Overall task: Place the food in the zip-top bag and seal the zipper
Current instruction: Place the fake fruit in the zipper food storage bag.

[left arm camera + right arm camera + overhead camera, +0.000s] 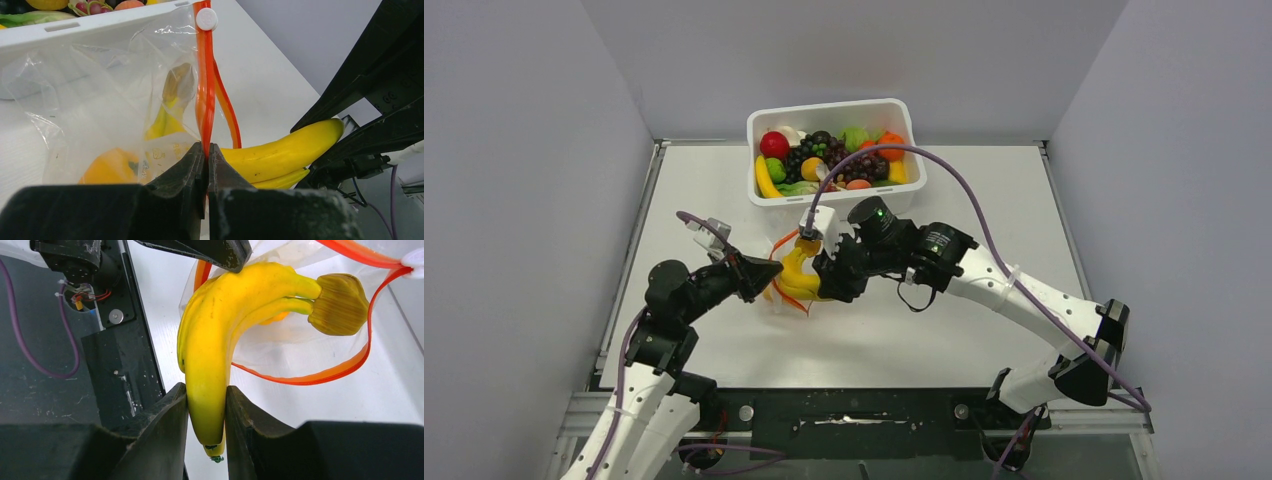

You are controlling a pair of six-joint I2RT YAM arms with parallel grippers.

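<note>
White table; left wrist view shows zipper pinched, right wrist banana gripped.

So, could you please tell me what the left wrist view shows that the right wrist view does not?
Only the left wrist view: the left gripper shut on the zipper, and the white tub behind the zip-top bag. Both: the right gripper clamped on the tip of the banana bunch, the clear zip-top bag and its orange-red zipper.
</note>
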